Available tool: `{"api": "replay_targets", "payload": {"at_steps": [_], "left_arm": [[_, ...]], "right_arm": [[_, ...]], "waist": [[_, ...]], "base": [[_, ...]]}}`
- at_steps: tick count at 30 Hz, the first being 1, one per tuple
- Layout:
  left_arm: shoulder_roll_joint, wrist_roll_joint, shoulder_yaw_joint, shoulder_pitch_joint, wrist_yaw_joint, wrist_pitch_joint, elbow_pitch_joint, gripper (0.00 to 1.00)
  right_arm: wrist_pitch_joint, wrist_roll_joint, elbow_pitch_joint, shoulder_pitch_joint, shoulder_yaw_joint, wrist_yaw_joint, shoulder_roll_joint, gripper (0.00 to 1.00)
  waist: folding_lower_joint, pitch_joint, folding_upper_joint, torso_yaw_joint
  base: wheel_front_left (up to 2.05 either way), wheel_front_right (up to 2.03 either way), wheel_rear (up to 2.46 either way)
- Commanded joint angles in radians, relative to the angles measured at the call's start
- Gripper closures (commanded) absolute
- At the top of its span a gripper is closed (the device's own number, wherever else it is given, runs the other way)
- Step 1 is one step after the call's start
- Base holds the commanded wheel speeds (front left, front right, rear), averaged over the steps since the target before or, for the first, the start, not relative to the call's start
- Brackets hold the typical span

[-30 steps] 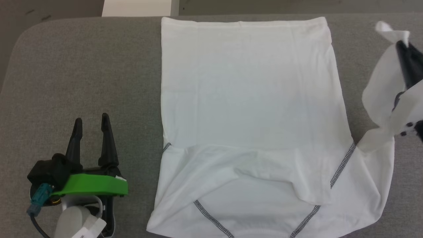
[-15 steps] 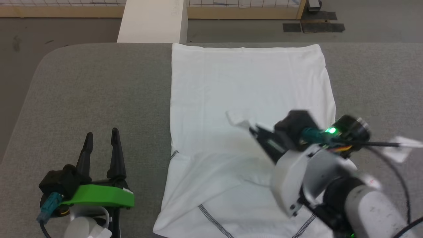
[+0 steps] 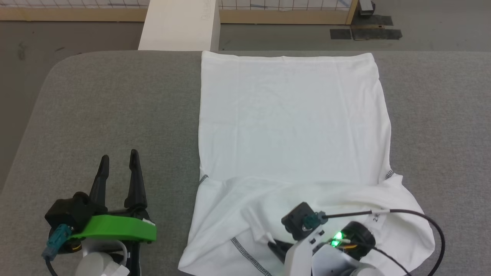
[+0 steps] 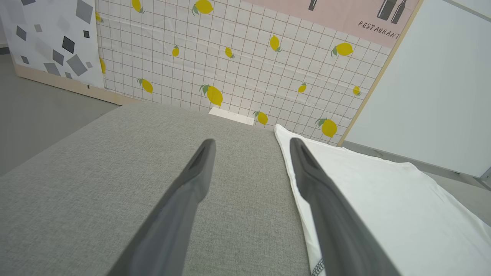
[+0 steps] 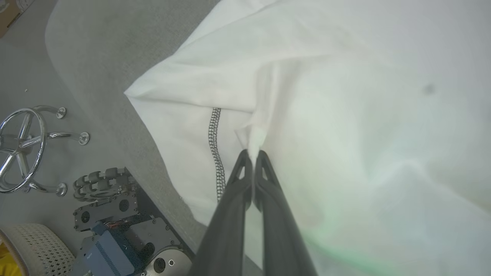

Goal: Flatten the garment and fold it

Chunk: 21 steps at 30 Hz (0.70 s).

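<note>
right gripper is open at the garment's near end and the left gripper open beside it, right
No: the right gripper is shut, pinching a fold of the garment, as the right wrist view shows. The left gripper is open beside it.

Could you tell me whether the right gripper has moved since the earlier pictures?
Yes. Shut on a pinch of the garment, the right gripper has pulled back toward the robot, from mid-shirt to beside the near zigzag seam.
</note>
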State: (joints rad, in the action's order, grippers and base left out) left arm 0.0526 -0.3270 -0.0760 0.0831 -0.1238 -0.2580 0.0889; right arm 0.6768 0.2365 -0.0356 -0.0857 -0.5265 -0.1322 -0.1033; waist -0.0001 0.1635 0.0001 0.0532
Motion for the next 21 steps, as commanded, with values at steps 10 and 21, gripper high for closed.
{"api": "replay_targets", "payload": {"at_steps": [10, 21], "left_arm": [[-0.002, 0.002, -0.008, -0.014, -0.006, -0.004, 0.005, 0.00], [0.027, 0.038, 0.000, 0.020, -0.006, -0.004, 0.024, 0.00]], "right_arm": [[-0.093, 0.067, -0.054, 0.033, 0.077, 0.002, 0.029, 0.00], [-0.510, 0.017, -0.152, 0.033, 0.431, 0.002, 0.051, 0.00]], "waist": [[0.0001, -0.008, -0.0001, -0.034], [0.0001, 0.010, -0.0001, -0.093]], "base": [[0.00, 0.00, 0.00], [0.00, 0.00, 0.00]]}}
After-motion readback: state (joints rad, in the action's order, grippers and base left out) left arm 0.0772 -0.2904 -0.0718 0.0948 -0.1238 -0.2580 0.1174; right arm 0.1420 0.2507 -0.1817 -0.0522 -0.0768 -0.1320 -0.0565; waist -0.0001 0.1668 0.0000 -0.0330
